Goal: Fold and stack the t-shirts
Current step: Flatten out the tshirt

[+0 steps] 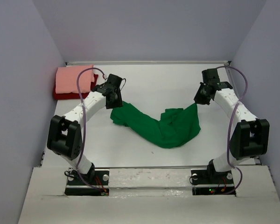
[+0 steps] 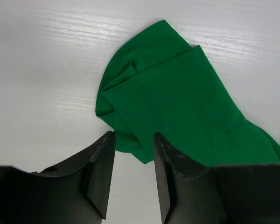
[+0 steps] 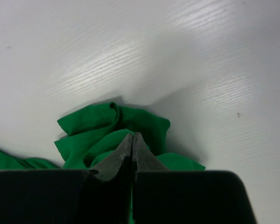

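- From the top view, the green t-shirt (image 1: pixel 163 128) lies crumpled in the middle of the frame on the bench (image 1: pixel 149 79). It is not folded yet. The right claw (image 1: pixel 199 99) holds its right corner up, and the left claw (image 1: pixel 114 98) hangs over its left end. If only one side gets pulled, we think the shirt may drag and bunch up more.
- The pink t-shirt (image 1: pixel 74 79) sits folded on the dark red t-shirt (image 1: pixel 60 94) in the upper left. The left arm is near them, so we think a wide swing could knock that pile.
- In the left wrist view, the left claw (image 2: pixel 133 136) is open. The shirt's edge shows between its fingers at the bottom middle, but nothing is pinched. If the claw closes too high, it may miss the cloth or catch just one layer.
- In the right wrist view, the right claw (image 3: pixel 133 135) is shut tight on a bit of green cloth in the lower middle. The bite looks small to us, so the cloth may slip out when pulled.
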`<state>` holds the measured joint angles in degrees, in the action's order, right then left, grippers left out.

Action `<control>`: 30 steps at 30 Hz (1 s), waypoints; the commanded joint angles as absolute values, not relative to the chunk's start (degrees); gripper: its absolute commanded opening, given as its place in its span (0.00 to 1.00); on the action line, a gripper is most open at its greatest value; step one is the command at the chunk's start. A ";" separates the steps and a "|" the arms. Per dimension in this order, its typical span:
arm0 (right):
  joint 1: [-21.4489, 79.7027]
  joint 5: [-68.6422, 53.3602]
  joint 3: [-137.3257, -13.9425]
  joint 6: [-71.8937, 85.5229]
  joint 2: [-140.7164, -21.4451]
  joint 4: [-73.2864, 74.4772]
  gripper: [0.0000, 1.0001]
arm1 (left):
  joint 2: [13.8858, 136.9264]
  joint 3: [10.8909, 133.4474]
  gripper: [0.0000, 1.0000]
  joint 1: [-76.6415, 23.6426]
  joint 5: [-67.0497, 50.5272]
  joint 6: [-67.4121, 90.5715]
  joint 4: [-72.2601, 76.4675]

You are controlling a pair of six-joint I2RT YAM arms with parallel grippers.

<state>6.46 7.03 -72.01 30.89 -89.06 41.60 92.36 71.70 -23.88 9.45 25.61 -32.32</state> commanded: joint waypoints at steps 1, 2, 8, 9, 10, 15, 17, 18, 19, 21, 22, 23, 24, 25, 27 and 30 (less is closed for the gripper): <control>6.86 10.02 -76.90 28.92 -88.68 42.89 0.00 | 89.04 73.21 0.47 -23.55 8.88 25.66 -29.89; 6.86 10.11 -77.43 27.78 -88.25 43.33 0.00 | 88.60 73.56 0.47 -23.55 8.27 25.58 -29.36; 6.86 8.27 -83.92 25.84 -88.24 47.10 0.00 | 89.91 79.18 0.47 -23.55 5.80 24.96 -29.70; 6.86 7.83 -84.46 26.27 -88.42 47.89 0.00 | 90.87 80.76 0.46 -23.55 5.71 24.87 -30.14; 7.73 8.26 -84.46 26.54 -88.42 47.99 0.00 | 91.14 81.21 0.46 -23.55 5.54 24.79 -30.58; 8.35 15.11 -85.68 28.12 -87.36 48.42 0.00 | 90.09 81.30 0.45 -23.55 5.71 24.44 -29.36; 8.35 16.52 -89.72 27.95 -88.76 50.17 0.00 | 90.52 81.82 0.45 -23.55 5.63 23.91 -29.70; 8.35 17.39 -91.13 27.95 -89.81 50.71 0.00 | 90.88 82.44 0.45 -23.55 5.36 23.65 -29.88; 8.35 17.92 -93.23 27.86 -90.00 51.23 0.00 | 92.01 82.88 0.46 -23.55 5.10 23.38 -30.67; 8.35 18.37 -94.74 27.69 -90.70 51.59 0.00 | 93.25 84.02 0.47 -23.55 5.01 22.59 -31.64; 8.35 18.20 -96.31 27.60 -91.75 51.94 0.00 | 94.64 84.28 0.47 -23.55 5.18 22.33 -32.34; 8.35 17.24 -96.94 27.60 -92.28 52.73 0.00 | 95.44 84.46 0.48 -23.55 5.19 21.45 -32.34; 8.35 16.53 -97.29 27.77 -92.46 52.91 0.00 | 96.23 84.72 0.49 -23.47 5.53 21.45 -32.34; 8.35 15.83 -97.29 27.95 -92.37 52.82 0.00 | 98.50 85.16 0.49 -23.38 5.71 21.18 -32.43; 8.35 14.33 -96.68 28.12 -91.76 51.77 0.00 | 100.89 85.78 0.49 -22.50 5.01 20.66 -32.43; 8.35 12.92 -96.07 27.86 -91.76 51.50 0.00 | 105.02 86.13 0.50 -21.45 1.06 19.78 -30.24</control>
